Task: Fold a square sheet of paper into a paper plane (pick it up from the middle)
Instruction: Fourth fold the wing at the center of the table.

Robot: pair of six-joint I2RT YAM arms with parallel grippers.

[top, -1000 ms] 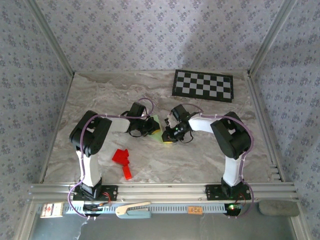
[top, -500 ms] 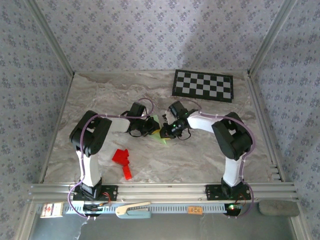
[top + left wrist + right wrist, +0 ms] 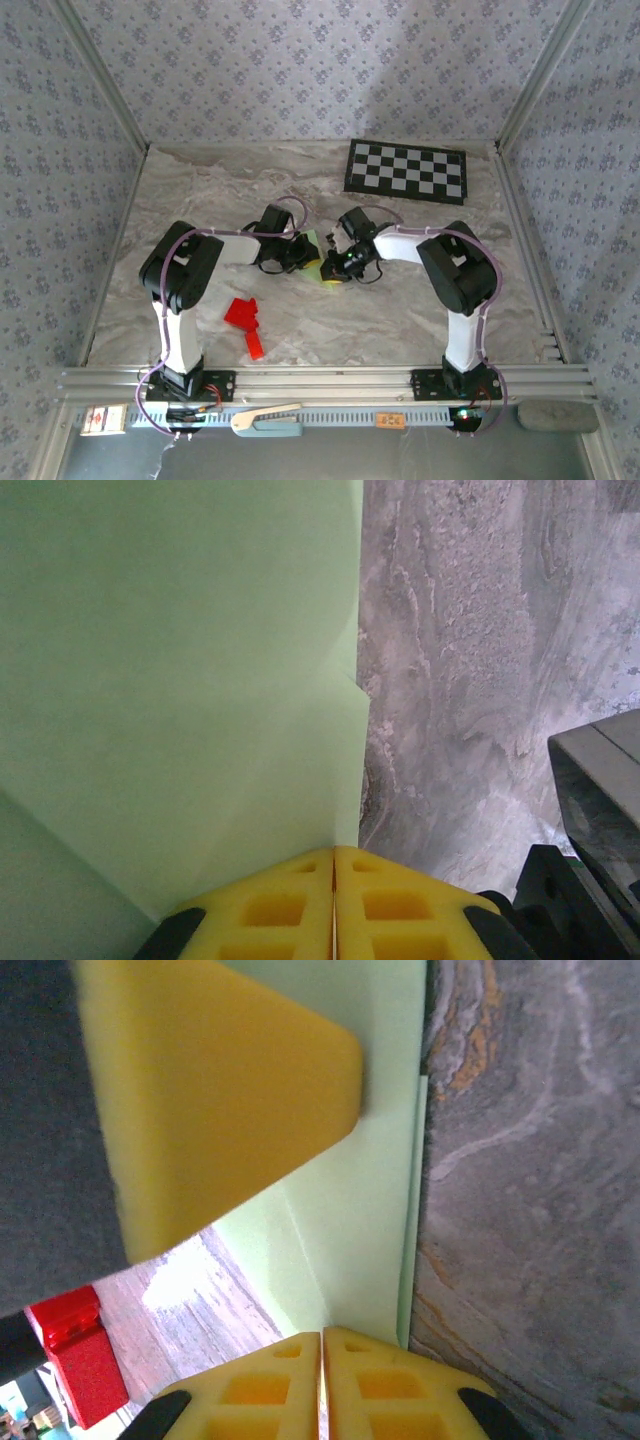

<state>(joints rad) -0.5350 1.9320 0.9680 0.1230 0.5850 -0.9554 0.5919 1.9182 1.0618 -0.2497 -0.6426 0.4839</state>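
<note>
Left claw (image 3: 333,868), right claw (image 3: 321,1352) pinch paper plane (image 3: 180,680); elbows out

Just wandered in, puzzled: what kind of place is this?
Probably a robotics lab test cell: a left arm and right arm bolted to a metal rail, a checkerboard on the table, patterned screens all round.
</note>
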